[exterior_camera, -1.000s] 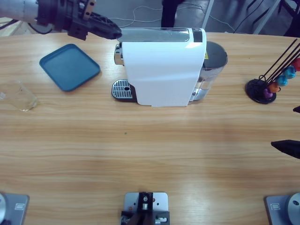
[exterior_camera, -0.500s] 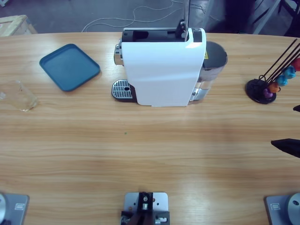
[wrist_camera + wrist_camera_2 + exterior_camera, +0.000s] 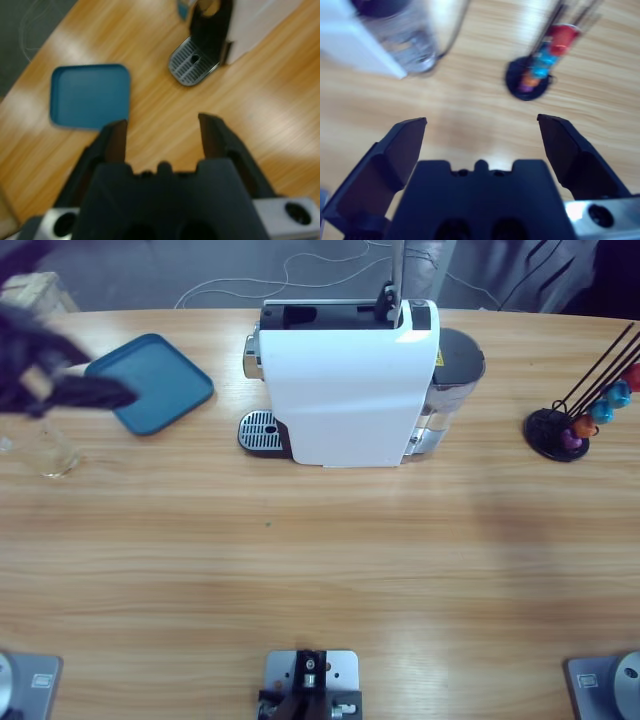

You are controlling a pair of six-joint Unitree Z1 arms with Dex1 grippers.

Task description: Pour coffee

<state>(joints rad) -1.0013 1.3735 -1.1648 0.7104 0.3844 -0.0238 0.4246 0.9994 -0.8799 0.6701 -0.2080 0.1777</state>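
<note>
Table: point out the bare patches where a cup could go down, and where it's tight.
The widest bare stretch of table runs in front of the coffee machine. Another lies between the machine and the capsule stand. It is crowded at the left end: the blue tray, the clear glass and the left gripper.

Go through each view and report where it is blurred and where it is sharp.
High view: the coffee machine and capsule rack are sharp; the arm at the left edge is smeared. Left wrist view: blue tray and drip grate are soft. Right wrist view: the capsule rack and table are smeared.
</note>
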